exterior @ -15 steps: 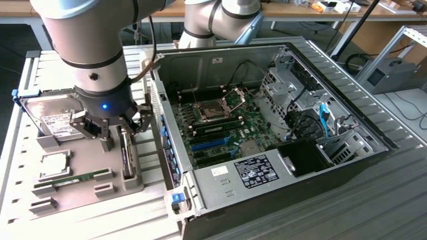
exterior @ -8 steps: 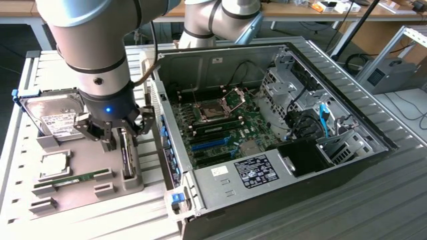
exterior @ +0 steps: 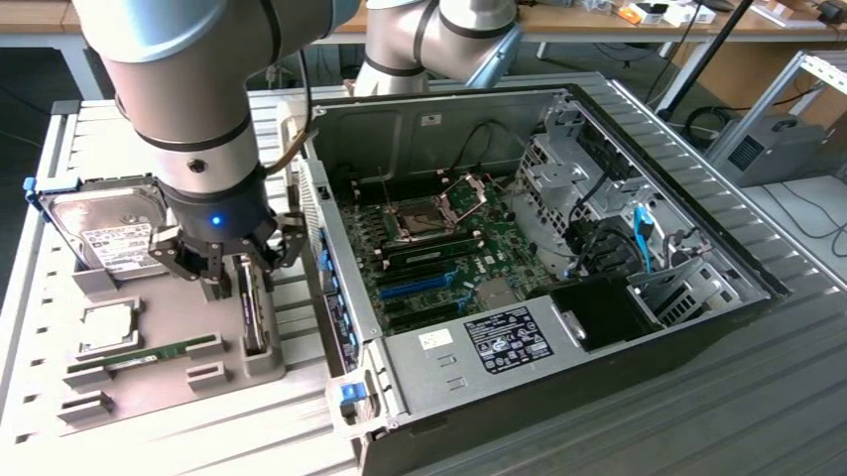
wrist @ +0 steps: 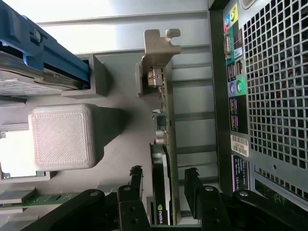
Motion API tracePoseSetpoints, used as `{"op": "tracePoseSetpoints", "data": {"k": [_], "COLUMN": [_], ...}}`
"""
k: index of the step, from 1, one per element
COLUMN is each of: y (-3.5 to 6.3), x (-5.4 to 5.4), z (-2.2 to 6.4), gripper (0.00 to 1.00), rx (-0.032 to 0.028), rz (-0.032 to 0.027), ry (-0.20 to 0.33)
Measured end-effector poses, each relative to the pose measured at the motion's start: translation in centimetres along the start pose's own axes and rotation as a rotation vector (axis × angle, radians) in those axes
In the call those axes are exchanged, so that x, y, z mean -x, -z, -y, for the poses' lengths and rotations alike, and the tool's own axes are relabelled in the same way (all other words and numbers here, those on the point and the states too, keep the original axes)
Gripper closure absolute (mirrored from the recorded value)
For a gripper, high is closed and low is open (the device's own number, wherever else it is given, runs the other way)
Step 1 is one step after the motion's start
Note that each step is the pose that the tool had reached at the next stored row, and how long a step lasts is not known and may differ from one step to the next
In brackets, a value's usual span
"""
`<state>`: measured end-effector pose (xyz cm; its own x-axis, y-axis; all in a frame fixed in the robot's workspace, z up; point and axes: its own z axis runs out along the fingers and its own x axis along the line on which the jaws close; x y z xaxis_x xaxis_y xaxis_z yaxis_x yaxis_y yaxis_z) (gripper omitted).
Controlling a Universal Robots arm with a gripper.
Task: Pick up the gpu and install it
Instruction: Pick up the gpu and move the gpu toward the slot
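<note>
The gpu [exterior: 252, 309] stands on edge in a slot of the grey holder tray [exterior: 159, 389], at the exterior view's left of the computer case. In the wrist view the gpu [wrist: 161, 144] shows its dark board edge, its silvery bracket at the far end and a black fan shroud. My gripper [exterior: 236, 273] has come down over it and is open. In the wrist view my gripper [wrist: 163, 179] has one black finger [wrist: 135, 186] on each side of the card, with a small gap between card and pads.
The open computer case [exterior: 556, 109] lies at the exterior view's right of the tray, its motherboard showing a blue slot [exterior: 423, 286]. On the tray sit a silver hard drive [exterior: 113, 236], a processor [exterior: 109, 325] and a green memory stick [exterior: 139, 355]. The case's perforated back panel [wrist: 274, 96] is close beside the gpu.
</note>
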<state>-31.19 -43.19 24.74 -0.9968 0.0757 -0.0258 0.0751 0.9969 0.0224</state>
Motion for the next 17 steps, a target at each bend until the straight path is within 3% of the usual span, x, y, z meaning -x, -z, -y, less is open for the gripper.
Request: {"op": "tracePoseSetpoints", "data": {"k": [9,17], "y": [-0.76,-0.79], "x": [-0.28,-0.27], "z": [0.01,0.30], "gripper": [0.52,0.52], "rx": [0.0001,0.0000], "rz": [0.0001,0.0001], "ry": [0.000,0.000]}}
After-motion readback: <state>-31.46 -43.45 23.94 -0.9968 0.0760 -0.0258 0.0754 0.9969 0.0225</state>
